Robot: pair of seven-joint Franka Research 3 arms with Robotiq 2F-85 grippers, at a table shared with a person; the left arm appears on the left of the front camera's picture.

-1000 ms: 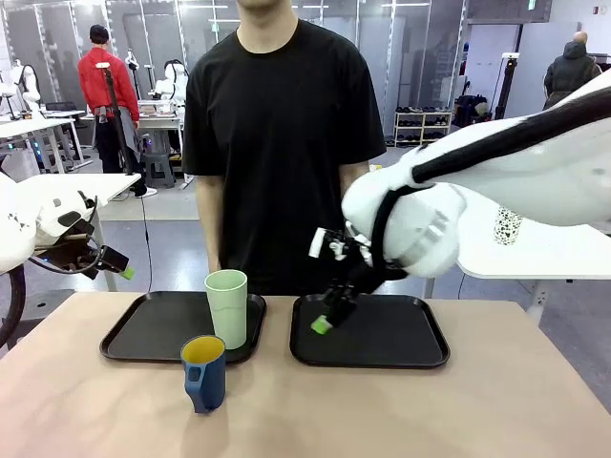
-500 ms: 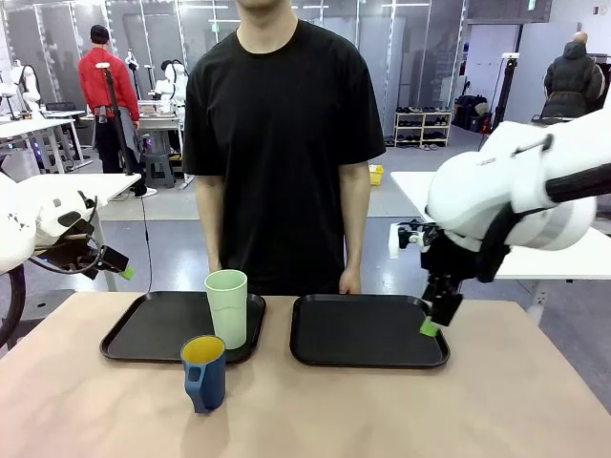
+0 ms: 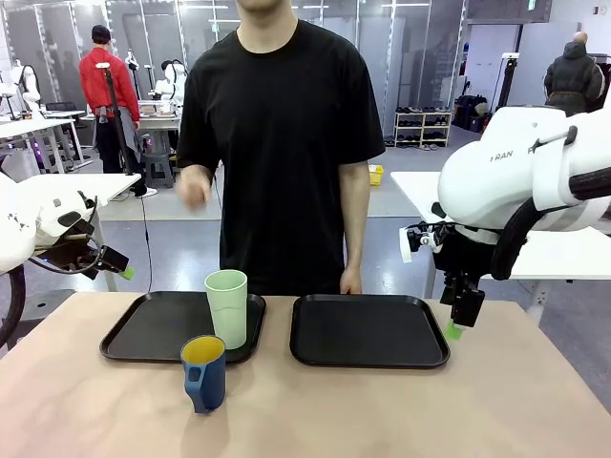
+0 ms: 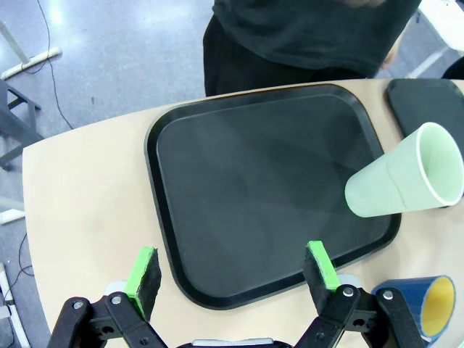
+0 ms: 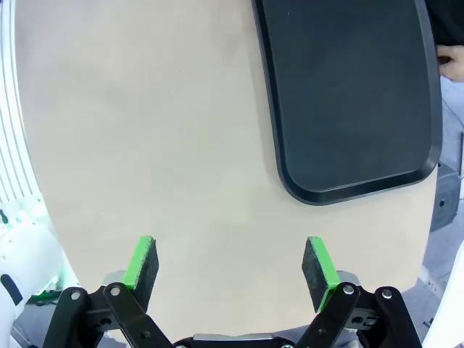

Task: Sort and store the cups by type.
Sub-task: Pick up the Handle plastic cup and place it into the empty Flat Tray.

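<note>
A tall mint-green tumbler (image 3: 226, 307) stands upright on the front right corner of the left black tray (image 3: 143, 329). In front of that tray, a dark blue mug (image 3: 204, 372) with a yellow inside sits on the table. My left gripper (image 3: 115, 265) hangs open over the table's left part; its wrist view looks down on the tray (image 4: 261, 188), the tumbler (image 4: 402, 181) and the mug (image 4: 424, 304), with nothing between the open left gripper (image 4: 232, 264). My right gripper (image 3: 456, 322) hovers open at the right edge of the right black tray (image 3: 368, 331), with bare table under the right gripper (image 5: 228, 261).
A person stands at the far side, one hand (image 3: 194, 186) raised and the other hand (image 3: 351, 283) by the right tray's far edge. The right tray (image 5: 348, 94) holds nothing. Bare tabletop (image 3: 401, 410) lies in front of the right tray.
My right arm has swung from over the right tray's left part to beyond its right edge. The person has raised one hand. The cups and the left arm have not moved.
</note>
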